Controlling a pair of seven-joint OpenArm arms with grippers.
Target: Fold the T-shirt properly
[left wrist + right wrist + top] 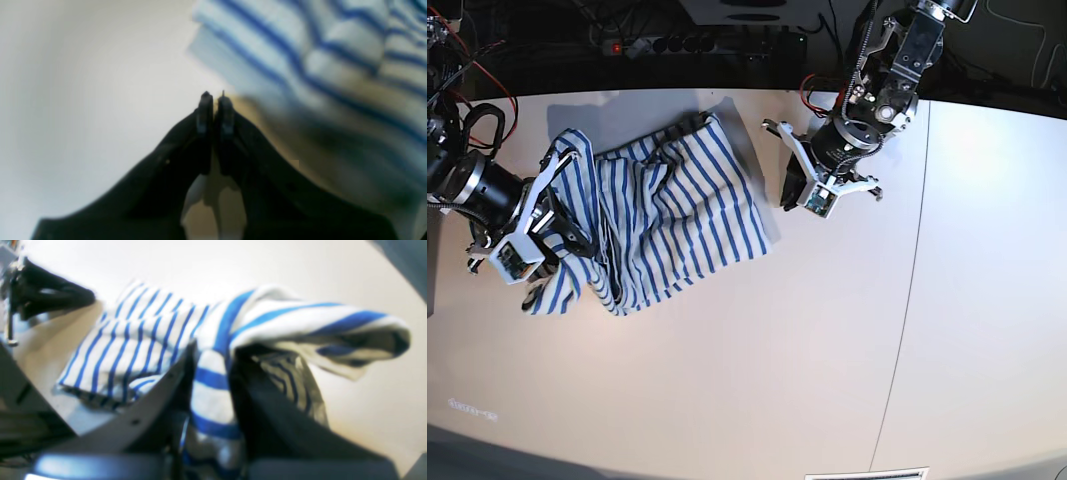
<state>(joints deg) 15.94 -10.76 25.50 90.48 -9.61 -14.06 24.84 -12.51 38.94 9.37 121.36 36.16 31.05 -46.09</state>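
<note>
Pinching a bunched fold of the T-shirt (667, 215) between the closed jaws of my right gripper (555, 240), I hold that end lifted and crumpled at the left of the white table (827, 340). The striped cloth lies spread towards the middle. Just beyond its right edge sits my left gripper (789, 190), jaws together and holding nothing, close beside the fabric.
</note>
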